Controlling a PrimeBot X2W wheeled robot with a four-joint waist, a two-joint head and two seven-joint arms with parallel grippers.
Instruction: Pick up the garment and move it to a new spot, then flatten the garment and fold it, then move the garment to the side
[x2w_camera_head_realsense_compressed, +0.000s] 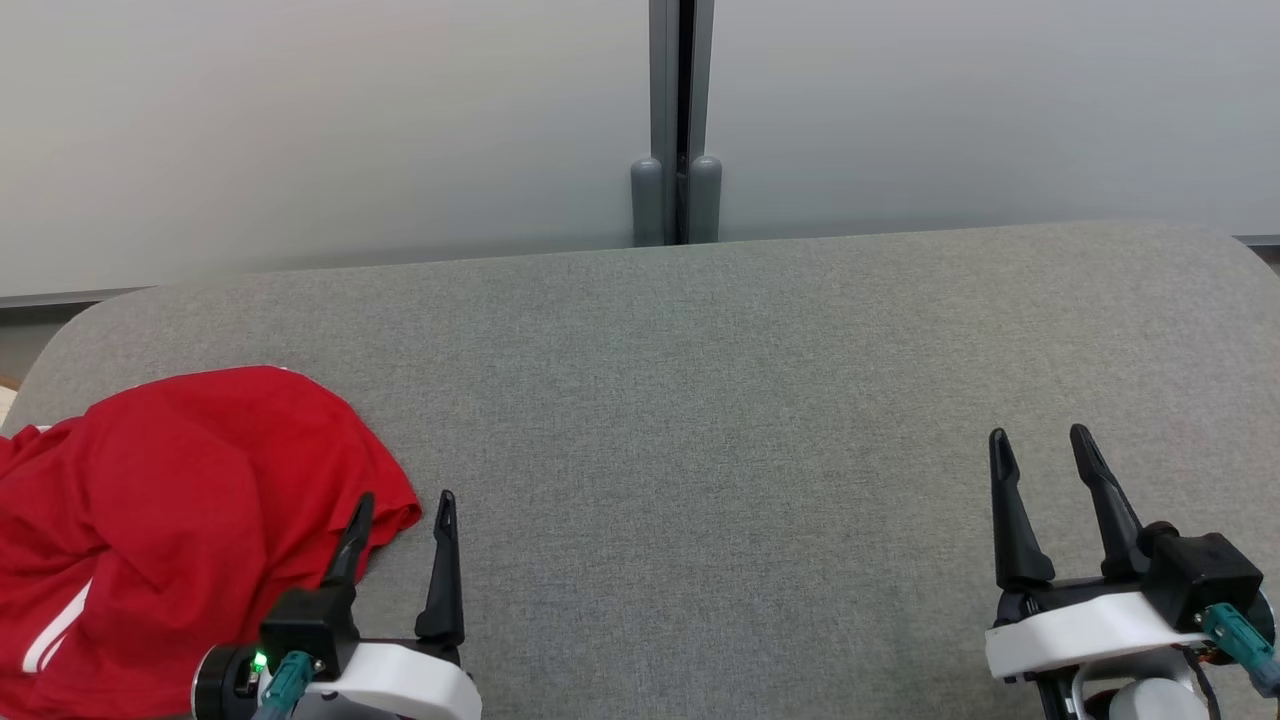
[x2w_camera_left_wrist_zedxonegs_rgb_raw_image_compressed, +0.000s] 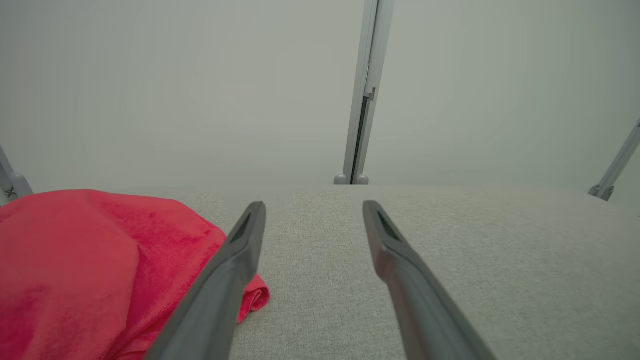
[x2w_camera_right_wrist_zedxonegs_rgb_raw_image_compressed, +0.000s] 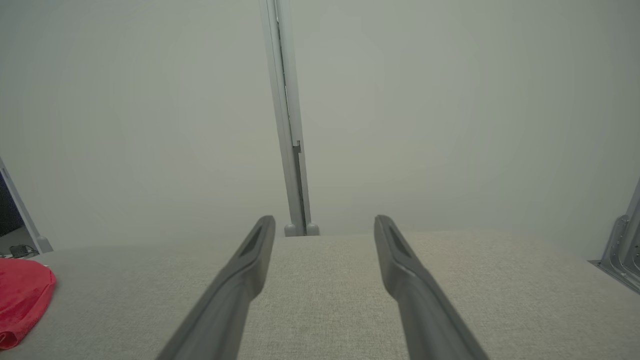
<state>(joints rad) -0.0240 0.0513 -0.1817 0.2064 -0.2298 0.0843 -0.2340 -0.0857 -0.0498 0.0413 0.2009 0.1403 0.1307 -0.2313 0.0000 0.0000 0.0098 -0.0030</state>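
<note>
**Garment (x2w_camera_head_realsense_compressed: 170, 520) heaped at the left end, both my pincers wide open and empty**

Nearest to me, my left pincer (x2w_camera_head_realsense_compressed: 405, 497) stands at the lower left of the head view. Its two dark fingers are spread wide, with nothing between them but grey cloth. Its left finger crosses the garment's right-hand edge. In the left wrist view a small rolled fold of red pokes out just beside that finger, and I cannot tell whether the two touch.

My right pincer (x2w_camera_head_realsense_compressed: 1038, 433) stands at the lower right, spread just as wide. It holds nothing and is well apart from the garment, over the bare tabletop (x2w_camera_head_realsense_compressed: 700, 400).

The garment is red and lies in a loose, rumpled heap on the left end of the tabletop. It runs off the left and bottom edges of the head view. A white stripe (x2w_camera_head_realsense_compressed: 60, 625) shows on its near left part, and its far side rises in a smooth rounded hump. From my right wrist it is a small red patch at the far left.

Past it the tabletop, covered in grey fabric, stretches bare to its rounded far corners. Behind that edge stand pale panels (x2w_camera_head_realsense_compressed: 300, 130), joined at the middle by a grey upright post (x2w_camera_head_realsense_compressed: 680, 120) with two rounded feet at its base.
</note>
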